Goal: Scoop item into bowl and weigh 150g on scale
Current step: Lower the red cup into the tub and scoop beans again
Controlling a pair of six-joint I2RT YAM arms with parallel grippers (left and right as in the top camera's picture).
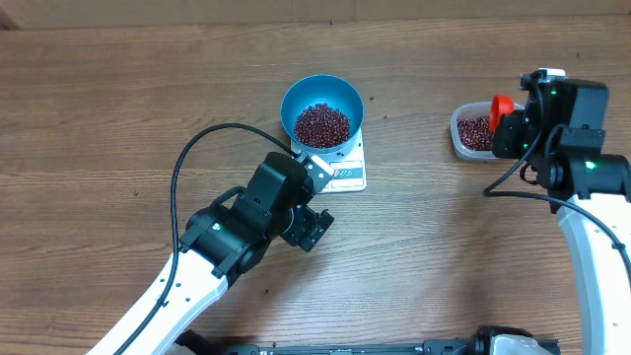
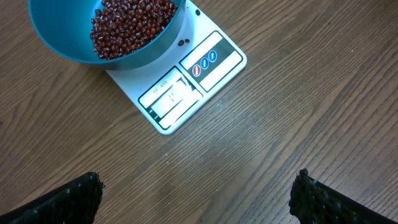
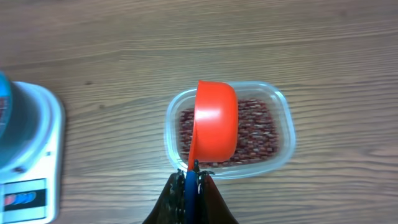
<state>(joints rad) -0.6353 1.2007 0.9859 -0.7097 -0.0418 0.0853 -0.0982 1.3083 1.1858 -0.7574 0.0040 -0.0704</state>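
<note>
Right gripper (image 3: 191, 179) is pinched tight on the thin blue handle of an orange-red scoop (image 3: 214, 121), whose cup shows its rounded outside to the wrist camera and hangs over the left part of a clear plastic tub (image 3: 285, 134); whether the cup is touching the contents or carrying anything cannot be told from this side. Beans (image 2: 130, 25) lie in two places: a maroon heap fills the bottom of the blue bowl (image 2: 59, 46), and a shallower layer covers the floor of the tub beneath the scoop. The bowl stands on the far part of the white scale (image 2: 214, 74), covering most of its platform and leaving the near edge bare – there the display window and a panel with one red and two blue oval buttons are in view, though the digits are too faint to read. Three loose beans rest on the scale's white top just beside the bowl's wall. From overhead the tub sits well apart from the scale, off to the right side. Left gripper (image 2: 198, 190) hovers over bare wood near the scale's display edge with its fingers spread wide and nothing between them – it touches neither scale nor bowl. Everything rests on a brown wood-grain table (image 1: 99, 99), where a black cable loops beside the left arm.
</note>
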